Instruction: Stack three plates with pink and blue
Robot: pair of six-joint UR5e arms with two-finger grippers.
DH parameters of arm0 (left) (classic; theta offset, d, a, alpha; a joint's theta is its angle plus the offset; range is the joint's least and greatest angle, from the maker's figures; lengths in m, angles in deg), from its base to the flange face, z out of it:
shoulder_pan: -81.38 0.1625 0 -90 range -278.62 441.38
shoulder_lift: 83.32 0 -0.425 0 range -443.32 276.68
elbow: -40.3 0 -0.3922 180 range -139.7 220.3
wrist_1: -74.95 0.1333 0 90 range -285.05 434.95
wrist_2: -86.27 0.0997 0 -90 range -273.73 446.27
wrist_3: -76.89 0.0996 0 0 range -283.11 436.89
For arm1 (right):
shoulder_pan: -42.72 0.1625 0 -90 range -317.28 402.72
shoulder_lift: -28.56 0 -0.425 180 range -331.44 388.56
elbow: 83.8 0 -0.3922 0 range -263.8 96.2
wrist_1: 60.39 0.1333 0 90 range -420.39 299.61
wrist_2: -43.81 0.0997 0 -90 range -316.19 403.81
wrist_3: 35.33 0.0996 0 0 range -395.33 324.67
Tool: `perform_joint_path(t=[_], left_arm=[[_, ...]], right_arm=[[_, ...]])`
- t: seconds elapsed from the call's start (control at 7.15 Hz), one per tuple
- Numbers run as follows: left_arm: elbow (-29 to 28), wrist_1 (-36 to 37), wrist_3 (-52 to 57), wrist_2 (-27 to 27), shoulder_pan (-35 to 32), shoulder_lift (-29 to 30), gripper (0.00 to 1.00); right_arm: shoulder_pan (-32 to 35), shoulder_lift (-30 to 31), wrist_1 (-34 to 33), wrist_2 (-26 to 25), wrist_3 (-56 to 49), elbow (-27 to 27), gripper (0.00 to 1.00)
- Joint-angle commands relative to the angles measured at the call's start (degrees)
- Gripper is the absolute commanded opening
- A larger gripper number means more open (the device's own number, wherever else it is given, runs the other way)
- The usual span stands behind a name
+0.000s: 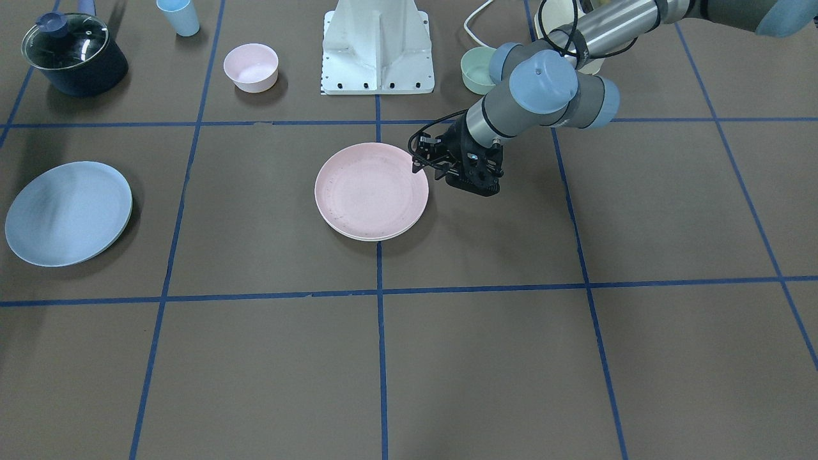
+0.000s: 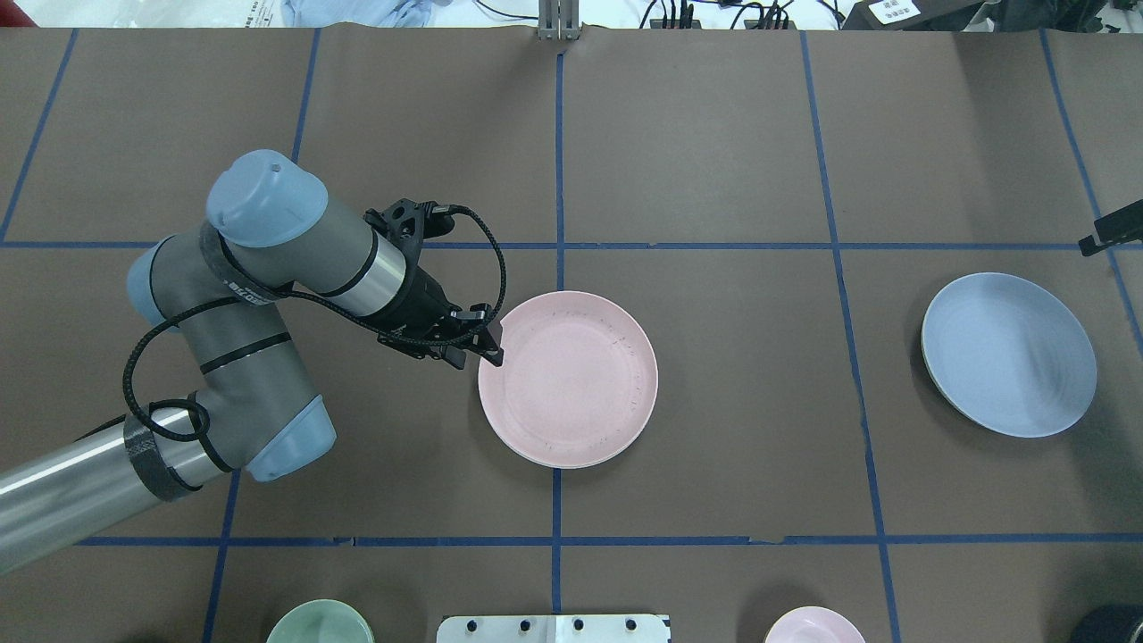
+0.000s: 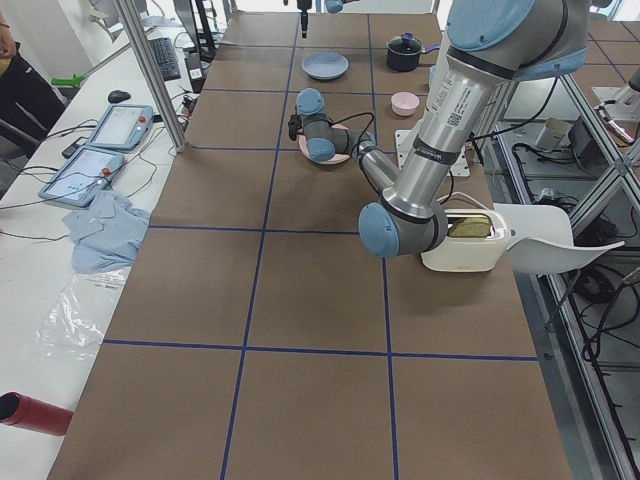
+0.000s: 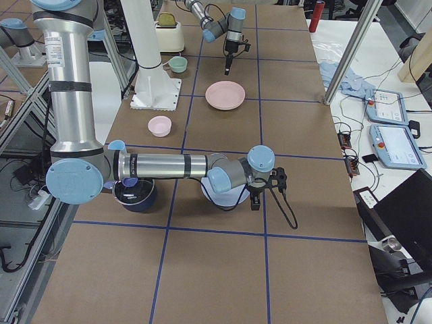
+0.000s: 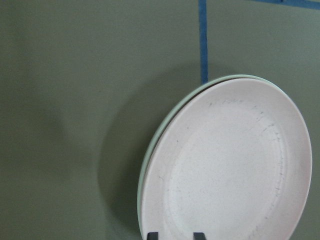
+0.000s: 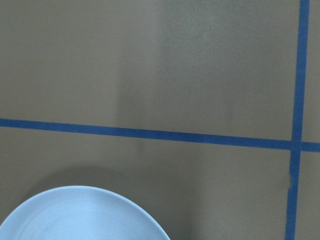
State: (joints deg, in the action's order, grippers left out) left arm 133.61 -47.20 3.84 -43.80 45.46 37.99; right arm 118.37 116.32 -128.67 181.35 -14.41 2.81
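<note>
The pale pink plate [image 1: 370, 191] lies at the table's middle [image 2: 569, 379], on top of another plate whose rim [image 5: 141, 187] peeks out beside it in the left wrist view. My left gripper [image 2: 487, 348] hovers at the pink plate's rim on the robot's left side. Its fingertips [image 5: 176, 236] stand apart over the plate and hold nothing. The light blue plate [image 2: 1009, 354] lies alone far to the robot's right [image 1: 68, 213]. My right gripper [image 4: 255, 202] hangs beside the blue plate; only a part of it shows at the overhead view's edge [image 2: 1112, 234]. I cannot tell whether it is open or shut.
A dark pot with a glass lid [image 1: 73, 54], a blue cup [image 1: 179, 16], a small pink bowl [image 1: 251, 67] and a green bowl [image 1: 478, 70] stand near the robot base [image 1: 378, 48]. A toaster [image 3: 462, 240] stands by the left arm.
</note>
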Motion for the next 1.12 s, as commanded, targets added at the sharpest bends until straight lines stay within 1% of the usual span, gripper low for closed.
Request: perform_joint_path(t=[0.0,0.14,0.28,0.42,0.56,0.7,0.84,0.98], left_arm=[[2.31,0.06,-0.51,-0.45,-4.39,-0.37,1.0],[3.01,0.15,-0.33,-0.45,-6.25,-0.73,1.0],[3.02,0.24,-0.33,-0.37,-6.79,-0.73,1.0],[3.11,0.24,-0.33,-0.36,-6.88,-0.73,1.0],[3.63,0.33,-0.42,-0.36,-6.88,-0.73,1.0],[3.64,0.33,-0.51,-0.36,-6.88,-0.73,1.0],[4.07,0.41,-0.51,-0.36,-6.97,-0.73,1.0],[4.34,0.41,-0.51,-0.28,-7.06,-0.82,1.0]], right_arm=[[-2.07,0.56,0.16,0.01,-0.17,-0.3,1.0],[-3.21,1.96,0.42,-0.34,-0.26,-1.09,1.0],[-4.27,2.06,2.86,-0.34,-0.18,-2.66,1.0],[-6.19,2.06,6.8,-0.43,-0.17,-5.55,1.0],[-6.56,2.06,12.75,-0.34,-0.09,-9.75,0.98],[-6.48,2.15,14.55,-0.08,0.17,-10.49,0.88],[-6.74,2.15,14.75,0.01,2.09,-10.5,0.65],[-6.92,2.06,15.36,0.27,3.59,-9.89,0.01]])
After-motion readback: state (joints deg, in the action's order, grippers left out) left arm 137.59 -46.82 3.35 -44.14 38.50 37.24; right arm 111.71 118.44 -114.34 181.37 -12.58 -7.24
